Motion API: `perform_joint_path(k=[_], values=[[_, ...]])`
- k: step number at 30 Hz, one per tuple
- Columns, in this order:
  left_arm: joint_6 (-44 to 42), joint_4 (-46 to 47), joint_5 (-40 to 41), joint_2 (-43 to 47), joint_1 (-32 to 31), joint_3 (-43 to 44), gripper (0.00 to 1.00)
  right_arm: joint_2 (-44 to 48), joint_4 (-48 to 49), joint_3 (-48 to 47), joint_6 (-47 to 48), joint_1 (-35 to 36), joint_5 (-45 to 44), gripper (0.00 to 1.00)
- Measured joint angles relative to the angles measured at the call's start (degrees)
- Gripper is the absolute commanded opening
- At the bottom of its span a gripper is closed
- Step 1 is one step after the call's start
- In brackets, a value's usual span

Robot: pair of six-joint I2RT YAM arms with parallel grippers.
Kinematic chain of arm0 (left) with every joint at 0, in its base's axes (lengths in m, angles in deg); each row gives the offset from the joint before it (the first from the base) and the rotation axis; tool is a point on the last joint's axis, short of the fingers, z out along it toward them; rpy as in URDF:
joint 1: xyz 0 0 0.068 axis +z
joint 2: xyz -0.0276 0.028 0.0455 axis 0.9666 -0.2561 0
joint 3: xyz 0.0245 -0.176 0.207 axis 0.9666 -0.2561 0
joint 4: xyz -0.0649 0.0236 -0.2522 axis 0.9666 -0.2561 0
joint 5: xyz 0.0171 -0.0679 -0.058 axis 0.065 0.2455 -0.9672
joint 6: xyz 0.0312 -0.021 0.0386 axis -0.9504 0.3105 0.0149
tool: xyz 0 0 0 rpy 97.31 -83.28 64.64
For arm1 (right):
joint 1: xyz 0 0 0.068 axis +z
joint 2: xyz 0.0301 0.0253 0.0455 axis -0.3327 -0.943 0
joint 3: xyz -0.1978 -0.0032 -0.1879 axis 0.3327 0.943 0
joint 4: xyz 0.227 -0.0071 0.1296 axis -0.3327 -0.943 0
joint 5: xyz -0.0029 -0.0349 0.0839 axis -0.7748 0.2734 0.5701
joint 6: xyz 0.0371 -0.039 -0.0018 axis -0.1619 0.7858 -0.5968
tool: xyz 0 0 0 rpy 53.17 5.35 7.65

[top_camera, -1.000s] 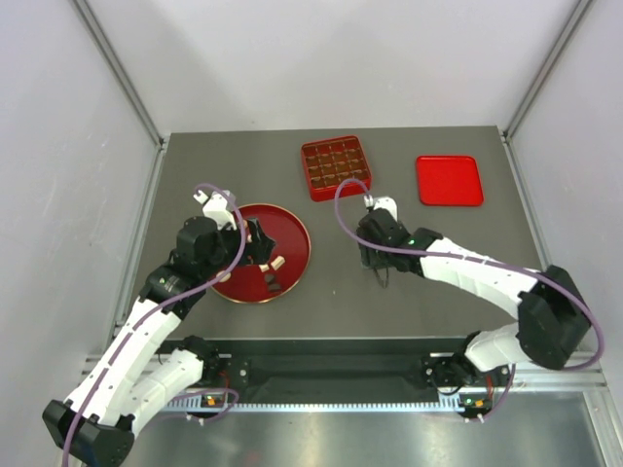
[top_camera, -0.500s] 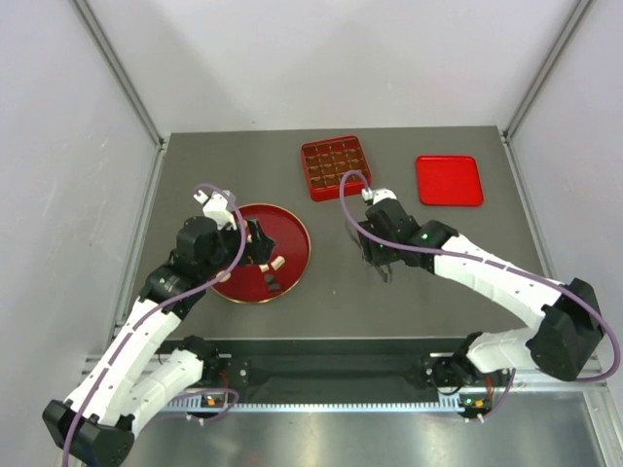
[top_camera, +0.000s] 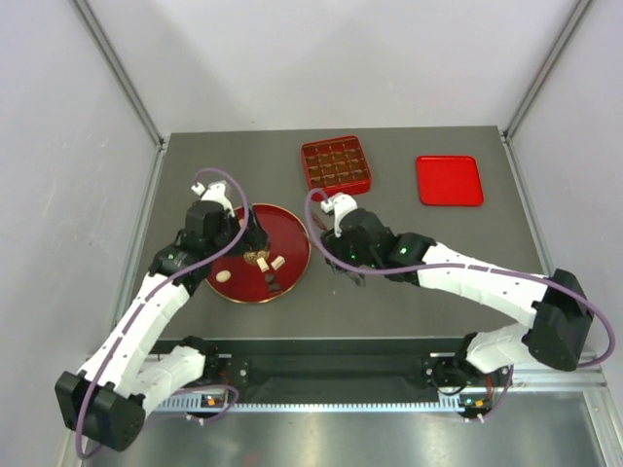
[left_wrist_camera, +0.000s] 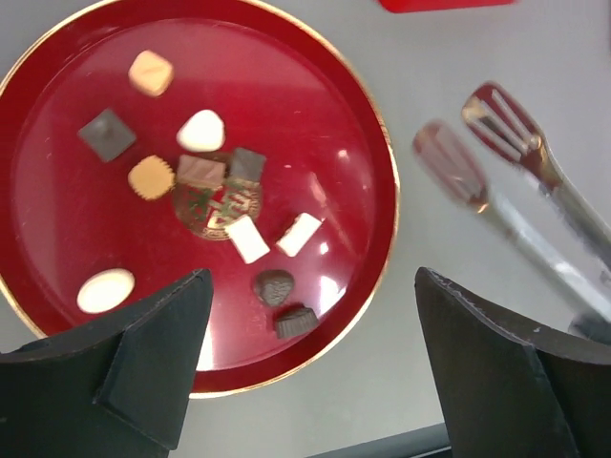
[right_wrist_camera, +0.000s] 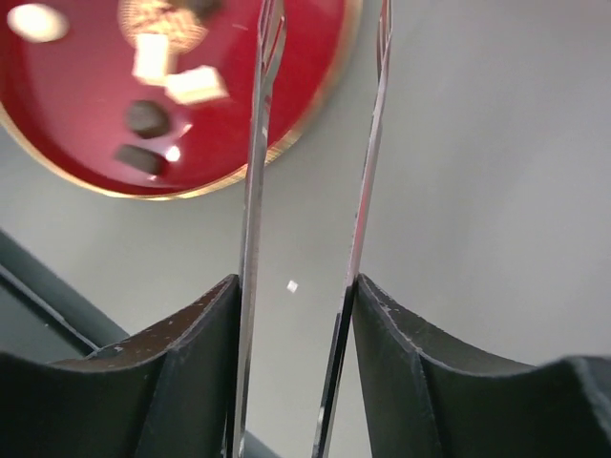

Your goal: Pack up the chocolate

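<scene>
Several chocolate pieces (left_wrist_camera: 201,131), cream-white, tan and dark brown, lie on a round red plate (left_wrist_camera: 315,114). The plate also shows in the top view (top_camera: 289,232). My left gripper (left_wrist_camera: 310,286) is open and empty, hovering above the plate. My right gripper (right_wrist_camera: 296,281) is shut on metal tongs (right_wrist_camera: 256,143), just right of the plate (top_camera: 343,261). The tong arms are apart with nothing between them, and their tips reach the plate's right rim (left_wrist_camera: 501,113). In the right wrist view the plate (right_wrist_camera: 76,105) shows white and dark pieces (right_wrist_camera: 196,84).
A square red box (top_camera: 336,167) with a grid of compartments, brown pieces in them, stands at the back centre. A flat red lid (top_camera: 449,180) lies to its right. Grey walls close the table's sides and back.
My right arm has swung left with the tongs, from mid-table to the plate's right rim. My left gripper has shifted a little, uncovering a cream oval piece on the plate.
</scene>
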Motion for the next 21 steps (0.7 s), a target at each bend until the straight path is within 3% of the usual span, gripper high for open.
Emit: perform_joint_path(k=[11,21], values=[[5.8,-1.3,-7.7,-3.7,15.1,2.7,0.91,-5.0,10.8,0.1,6.7,7.2,0.5,0.51],[7.4,-1.2,-8.8,-2.8,16.5,0.6,0.91,-10.8,12.0,0.1,7.5,9.2,0.5,0.53]])
